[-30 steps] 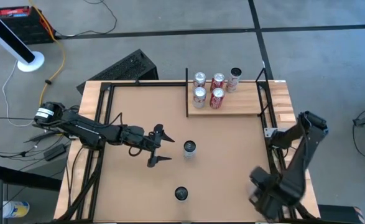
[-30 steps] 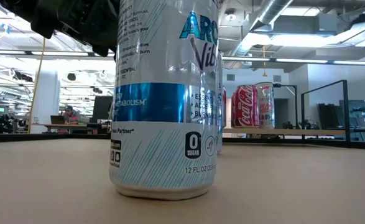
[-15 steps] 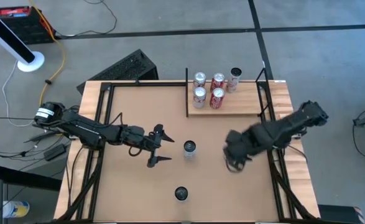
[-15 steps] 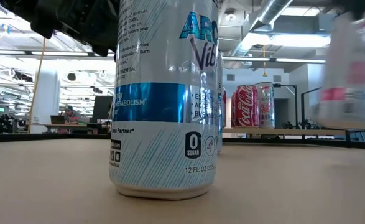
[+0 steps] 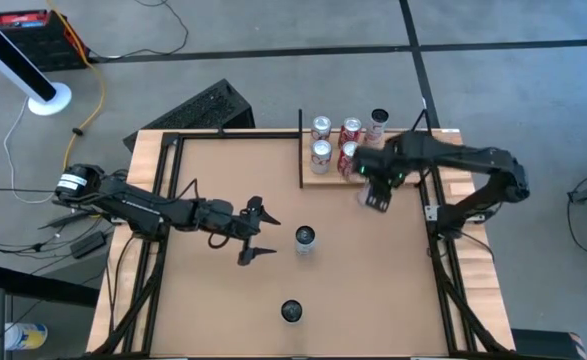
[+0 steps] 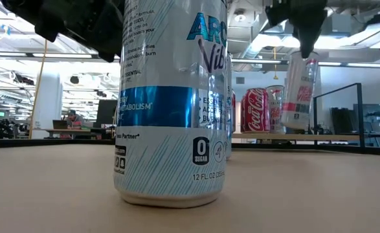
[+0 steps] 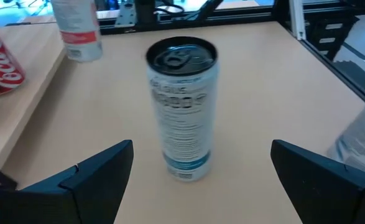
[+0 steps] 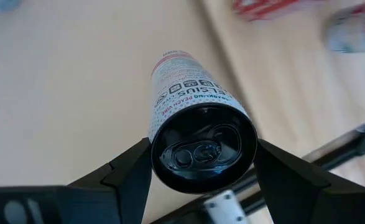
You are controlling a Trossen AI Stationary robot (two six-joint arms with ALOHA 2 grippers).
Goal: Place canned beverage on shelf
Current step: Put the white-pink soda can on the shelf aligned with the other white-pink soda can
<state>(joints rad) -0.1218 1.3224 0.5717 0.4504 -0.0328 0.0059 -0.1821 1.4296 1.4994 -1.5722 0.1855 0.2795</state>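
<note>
The left gripper [image 5: 256, 232], jaws wide and empty, faces a blue-and-white tall can [image 5: 305, 237] standing on the tan desk [image 5: 353, 290] short of the light-wood plank shelf [image 5: 393, 172]. The right gripper [image 5: 377, 180] holds a slim white-and-pink can [image 6: 298, 94] at the shelf's near edge, apparently not yet set down beside five cans shelved.
</note>
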